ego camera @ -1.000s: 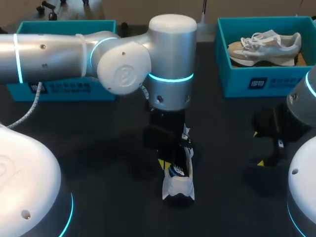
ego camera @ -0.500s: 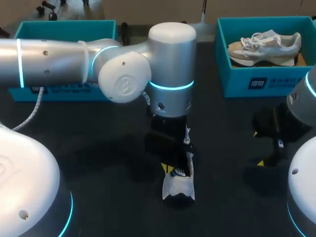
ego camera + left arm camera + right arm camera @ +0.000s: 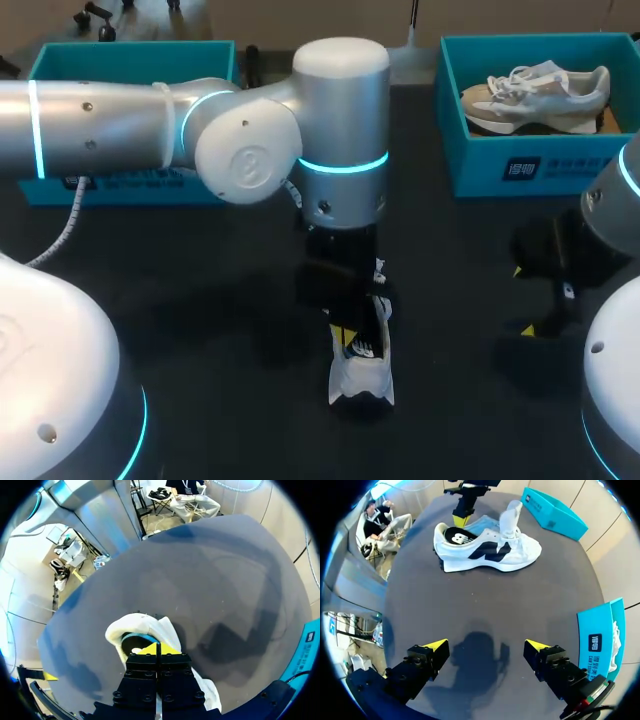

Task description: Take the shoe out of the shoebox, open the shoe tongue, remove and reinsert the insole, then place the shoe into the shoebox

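Right wrist view: whole shoe [image 3: 490, 552], left fingers [image 3: 461, 518] closed at heel; right fingers [image 3: 436, 645] apart.

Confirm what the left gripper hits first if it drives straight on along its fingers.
The shoe: the left gripper points down into its heel opening, tips at the insole. It would meet the insole first; it may be touching now, but depth is unclear.
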Controlling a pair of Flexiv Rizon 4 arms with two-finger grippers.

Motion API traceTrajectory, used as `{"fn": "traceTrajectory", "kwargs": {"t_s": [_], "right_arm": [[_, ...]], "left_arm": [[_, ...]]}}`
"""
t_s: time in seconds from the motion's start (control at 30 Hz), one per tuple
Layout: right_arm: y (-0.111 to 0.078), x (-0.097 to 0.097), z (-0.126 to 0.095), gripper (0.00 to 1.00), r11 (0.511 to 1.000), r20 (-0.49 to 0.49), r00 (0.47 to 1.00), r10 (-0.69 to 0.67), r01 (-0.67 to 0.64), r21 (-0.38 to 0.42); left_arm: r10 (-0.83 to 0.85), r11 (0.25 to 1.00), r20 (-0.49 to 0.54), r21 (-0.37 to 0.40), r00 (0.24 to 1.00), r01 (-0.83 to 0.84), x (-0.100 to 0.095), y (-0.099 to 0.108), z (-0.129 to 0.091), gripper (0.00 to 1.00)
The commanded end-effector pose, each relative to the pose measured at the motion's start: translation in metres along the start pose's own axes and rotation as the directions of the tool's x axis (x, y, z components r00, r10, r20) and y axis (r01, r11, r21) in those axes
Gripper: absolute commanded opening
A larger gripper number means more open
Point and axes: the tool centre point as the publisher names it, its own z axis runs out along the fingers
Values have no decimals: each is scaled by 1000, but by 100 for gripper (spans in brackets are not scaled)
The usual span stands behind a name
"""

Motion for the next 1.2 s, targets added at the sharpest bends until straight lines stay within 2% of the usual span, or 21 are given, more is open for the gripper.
{"fn": "traceTrajectory", "kwargs": {"t_s": [0.03, 0.43, 0.7, 0.93, 1.2], "right_arm": [[0, 1, 0, 100, 1000, 2, 1000, -1, 1, 0], [0, 1, 0, 100, 1000, 2, 1000, -1, 1, 0], [0, 1, 0, 100, 1000, 2, 1000, -1, 1, 0], [0, 1, 0, 100, 1000, 2, 1000, -1, 1, 0], [0, 1, 0, 100, 1000, 2, 1000, -1, 1, 0]], "left_arm": [[-9, 1000, 32, -3, 999, 10, 8, -2, -4, 0], [-55, 998, -47, 8, 997, 56, -6, 17, 29, 0], [-59, 998, -57, 10, 997, 60, -3, 14, 30, 0], [-82, 996, -128, -29, 988, 79, 0, 5, 46, 0], [-110, 993, -112, -44, 988, 105, 5, 4, 61, 0]]}}
